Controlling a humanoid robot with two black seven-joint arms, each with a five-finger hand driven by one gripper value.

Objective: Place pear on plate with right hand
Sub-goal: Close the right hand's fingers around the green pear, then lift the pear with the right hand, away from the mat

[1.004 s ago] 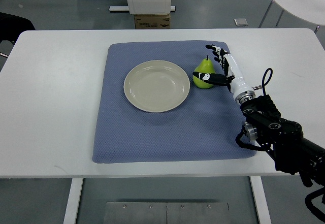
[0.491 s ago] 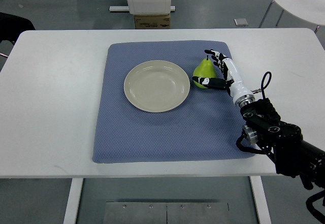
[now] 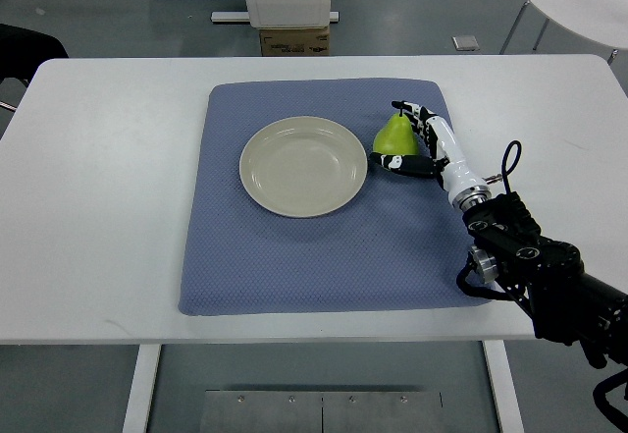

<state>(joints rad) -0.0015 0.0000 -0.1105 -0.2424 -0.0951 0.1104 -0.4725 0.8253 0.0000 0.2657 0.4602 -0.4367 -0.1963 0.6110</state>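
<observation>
A green pear [image 3: 389,140] stands on the blue mat [image 3: 294,256], just right of the empty cream plate [image 3: 253,148]. My right hand [image 3: 395,135] reaches in from the lower right and wraps the pear. Its fingers [image 3: 408,110] curl over the top near the stem, and the thumb [image 3: 394,163] presses the pear's lower front. The pear still touches the mat and sits apart from the plate's rim. My left arm does not show.
The mat lies on a white table [image 3: 98,158]. My right arm's black forearm [image 3: 540,266] crosses the table's front right corner. A white chair [image 3: 579,1] and a cardboard box [image 3: 292,40] stand beyond the far edge.
My right hand has stayed against the pear, and its fingers and thumb have closed around it. The pear has stayed in about the same spot.
</observation>
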